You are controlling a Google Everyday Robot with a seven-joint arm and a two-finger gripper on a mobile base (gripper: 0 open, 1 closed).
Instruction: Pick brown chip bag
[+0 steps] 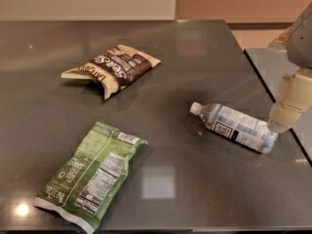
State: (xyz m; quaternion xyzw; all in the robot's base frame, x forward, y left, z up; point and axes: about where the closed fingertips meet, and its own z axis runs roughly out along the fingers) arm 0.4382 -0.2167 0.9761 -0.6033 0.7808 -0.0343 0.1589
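Observation:
The brown chip bag point(113, 69) lies crinkled on the dark grey table point(195, 57), at the back left of centre. Its middle is dark brown with white lettering and its ends are cream-tan. My gripper point(287, 112) hangs at the right edge of the view, a cream-coloured body under a grey arm. It is far to the right of the brown bag, over the table's right edge and just beside the base of the water bottle. It holds nothing that I can see.
A green chip bag point(90, 176) with a white nutrition label lies at the front left. A clear plastic water bottle point(235, 126) lies on its side at the right, cap pointing left. The table's right edge runs diagonally below my gripper.

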